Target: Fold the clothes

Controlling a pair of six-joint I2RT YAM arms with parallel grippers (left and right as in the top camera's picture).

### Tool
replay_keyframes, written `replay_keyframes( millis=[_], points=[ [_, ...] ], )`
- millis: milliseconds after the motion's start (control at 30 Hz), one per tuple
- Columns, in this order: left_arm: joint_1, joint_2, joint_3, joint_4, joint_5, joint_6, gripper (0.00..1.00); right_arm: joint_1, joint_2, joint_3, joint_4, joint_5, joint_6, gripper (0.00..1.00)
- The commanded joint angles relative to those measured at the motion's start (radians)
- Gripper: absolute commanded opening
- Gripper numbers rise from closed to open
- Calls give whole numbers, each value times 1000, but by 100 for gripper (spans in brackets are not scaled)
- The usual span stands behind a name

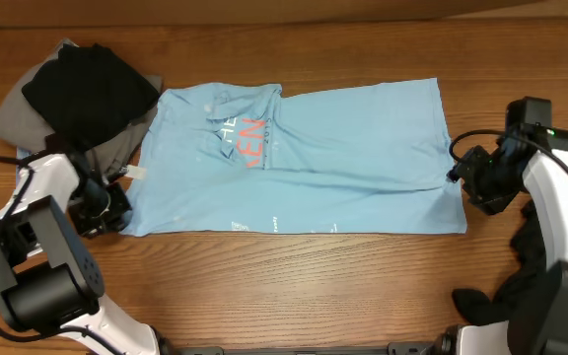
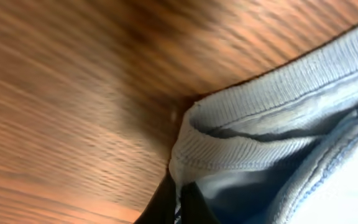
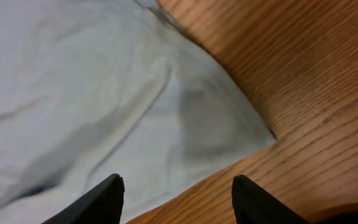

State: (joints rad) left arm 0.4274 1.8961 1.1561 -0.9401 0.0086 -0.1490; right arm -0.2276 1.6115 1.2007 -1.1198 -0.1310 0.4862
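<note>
The clothes, a light blue T-shirt (image 1: 353,148) with orange-red lettering (image 1: 248,140), lie spread across the middle of the table, the upper left part folded over. My left gripper (image 1: 118,213) sits at the shirt's front left corner. In the left wrist view it (image 2: 180,208) is shut on the ribbed edge of the shirt (image 2: 260,106). My right gripper (image 1: 459,176) is at the shirt's right edge. In the right wrist view it (image 3: 178,190) stands open low over the table, with the shirt's corner (image 3: 229,124) lying just ahead and its edge running between the fingers.
A pile of black (image 1: 92,84) and grey (image 1: 16,110) garments lies at the back left, touching the shirt's left side. A small white label (image 1: 134,174) shows beside it. Bare wooden table (image 1: 314,286) runs along the front.
</note>
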Motion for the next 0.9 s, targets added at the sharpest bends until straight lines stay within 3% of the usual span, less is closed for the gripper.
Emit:
replay_keyframes(
  millis=[0, 333, 500, 667, 867],
  points=[
    [21, 13, 13, 6, -8, -12, 4, -15, 51, -4, 0, 55, 24, 59],
    [21, 13, 13, 7, -10, -12, 4, -119, 130, -40, -50, 59, -90, 63],
    [21, 13, 14, 7, -12, -16, 4, -126, 130, -138, 49, -14, -133, 62],
    [21, 13, 14, 6, -12, -15, 4, -128, 130, -212, 148, -56, -146, 47],
    [21, 13, 14, 6, -13, -16, 4, -129, 130, -198, 140, -20, -146, 25]
  ],
)
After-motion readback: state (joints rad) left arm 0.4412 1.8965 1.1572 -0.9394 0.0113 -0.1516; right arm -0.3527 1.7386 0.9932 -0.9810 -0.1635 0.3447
